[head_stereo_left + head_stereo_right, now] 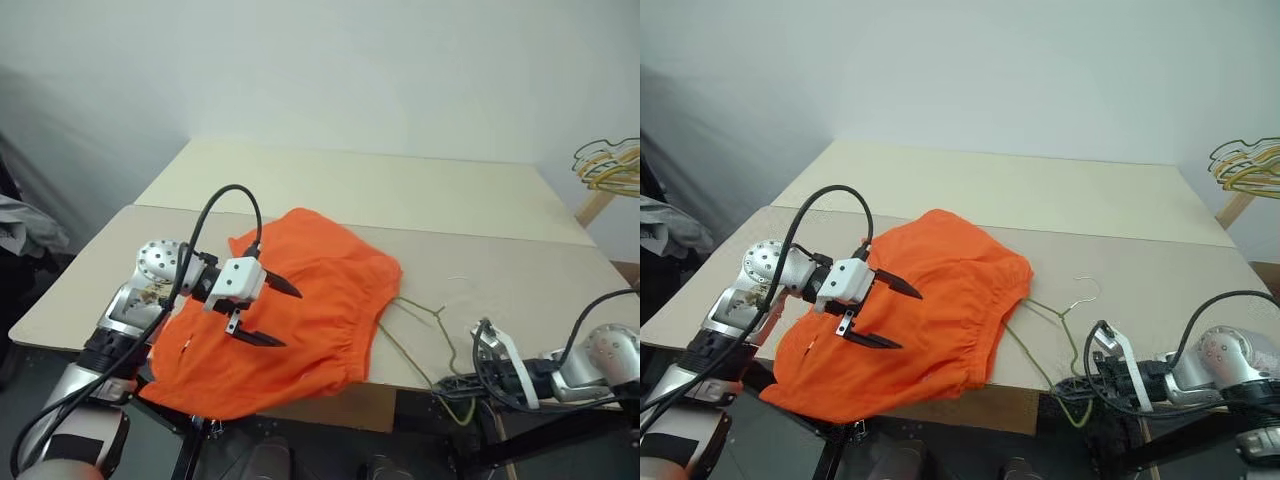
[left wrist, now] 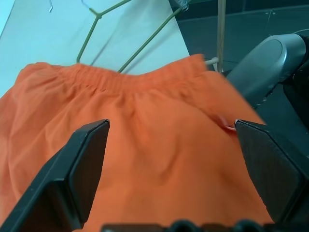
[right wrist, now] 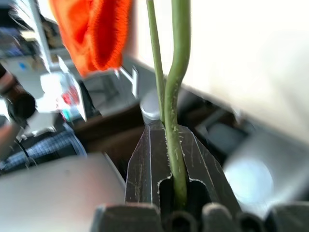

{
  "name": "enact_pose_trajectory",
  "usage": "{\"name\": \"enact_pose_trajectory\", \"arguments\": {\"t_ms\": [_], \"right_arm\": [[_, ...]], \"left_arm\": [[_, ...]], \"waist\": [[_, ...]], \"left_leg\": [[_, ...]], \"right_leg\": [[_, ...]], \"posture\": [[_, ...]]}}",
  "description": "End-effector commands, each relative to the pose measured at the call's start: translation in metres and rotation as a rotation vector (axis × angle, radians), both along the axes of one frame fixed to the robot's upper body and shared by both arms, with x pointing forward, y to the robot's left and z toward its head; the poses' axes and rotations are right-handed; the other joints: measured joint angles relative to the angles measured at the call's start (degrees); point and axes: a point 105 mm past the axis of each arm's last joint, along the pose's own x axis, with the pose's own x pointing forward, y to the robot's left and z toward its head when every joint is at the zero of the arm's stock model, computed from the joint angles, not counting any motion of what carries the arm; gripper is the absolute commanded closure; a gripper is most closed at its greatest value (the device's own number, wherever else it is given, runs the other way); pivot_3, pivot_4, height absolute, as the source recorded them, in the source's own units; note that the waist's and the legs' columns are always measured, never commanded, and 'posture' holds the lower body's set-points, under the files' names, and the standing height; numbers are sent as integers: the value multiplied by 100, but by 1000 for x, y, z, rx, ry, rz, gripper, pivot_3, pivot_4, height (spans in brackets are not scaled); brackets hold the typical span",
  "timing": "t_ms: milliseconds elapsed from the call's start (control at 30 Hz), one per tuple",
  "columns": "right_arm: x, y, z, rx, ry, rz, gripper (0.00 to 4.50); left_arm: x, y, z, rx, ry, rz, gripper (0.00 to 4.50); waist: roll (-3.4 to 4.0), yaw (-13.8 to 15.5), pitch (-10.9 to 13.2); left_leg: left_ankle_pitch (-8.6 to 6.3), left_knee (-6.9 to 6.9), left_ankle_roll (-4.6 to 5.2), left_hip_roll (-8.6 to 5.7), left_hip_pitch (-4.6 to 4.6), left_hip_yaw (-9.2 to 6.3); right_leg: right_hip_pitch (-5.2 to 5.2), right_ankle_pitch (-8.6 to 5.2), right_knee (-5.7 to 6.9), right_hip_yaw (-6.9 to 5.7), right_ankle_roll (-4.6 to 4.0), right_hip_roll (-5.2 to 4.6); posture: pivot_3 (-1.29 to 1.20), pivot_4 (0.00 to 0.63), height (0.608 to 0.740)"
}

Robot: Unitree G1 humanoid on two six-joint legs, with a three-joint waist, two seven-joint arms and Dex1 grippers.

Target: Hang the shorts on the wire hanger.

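Pale beige tabletops (image 1: 420,190) fill the middle of the scene under a plain white wall, two boards butted together with a seam running across. At the far left edge a grey cloth (image 1: 25,228) lies bunched off the table. Next comes the left gripper (image 1: 278,315), hovering just above the shorts (image 1: 320,300) with its two black fingers spread wide apart and pointing toward the waistband side; in the left wrist view the orange fabric fills the gap between the fingers without either pad touching it. The shorts lie flat on the near board, their left part drooping over the table's front edge, the gathered waistband facing right. From under that waistband the wire hanger (image 1: 415,315) emerges, its thin olive arms running right across the bare board and down over the front edge. Just below the table edge, the right gripper (image 3: 176,159) is pinched together on the hanger's wire, as the right wrist view shows it, well apart from the shorts. At the far right, a bunch of gold and pale hangers (image 1: 608,165) sits on a wooden rack (image 1: 597,205).
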Motion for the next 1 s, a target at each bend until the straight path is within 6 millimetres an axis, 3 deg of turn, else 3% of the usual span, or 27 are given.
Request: {"name": "enact_pose_trajectory", "arguments": {"t_ms": [33,200,400,533,667,833,900,1000], "right_arm": [[20,1,11,19,-64,-47,4500],[20,25,18,96,-94,32,4500],[27,3,21,66,-93,-51,4500],[44,-9,32,86,-141,-145,4500],[33,19,47,180,-190,5,4500],[22,28,66,287,-253,81,4500],[20,25,59,247,-238,74,4500],[36,12,44,177,-220,-40,4500]], "left_arm": [[2,-3,9,-15,-37,-21,19],[2,-3,10,-16,-45,-16,19],[0,-1,8,-13,-51,-10,19],[0,-1,8,-16,-52,-5,19],[0,-2,8,-14,-60,-7,19],[2,-1,9,-12,-69,-1,19],[2,-1,9,-13,-70,0,19],[3,-1,10,-14,-70,1,19]], "waist": [[0,-43,0],[2,-92,1],[2,-81,1],[2,-83,1],[3,-95,1],[3,-79,1],[3,-62,1],[3,-46,1]], "left_leg": [[2,0,0,0,7,1],[2,-5,0,2,27,-1],[0,-14,3,1,18,-2],[0,-13,3,0,18,-2],[0,-13,3,3,26,-4],[0,-15,3,4,22,-10],[0,-14,3,4,17,-10],[0,-14,3,3,17,-9]], "right_leg": [[5,1,0,1,0,0],[25,-1,-3,0,0,0],[24,5,-9,-1,25,-1],[24,3,-11,-1,23,-1],[24,-1,-3,-1,13,3],[23,2,-3,-3,19,6],[23,4,-8,-3,24,5],[23,3,-11,-4,23,4]], "posture": [[245,0,740],[263,0,740],[281,0,740],[282,0,740],[286,0,740],[289,0,740],[294,0,740],[294,0,740]]}}
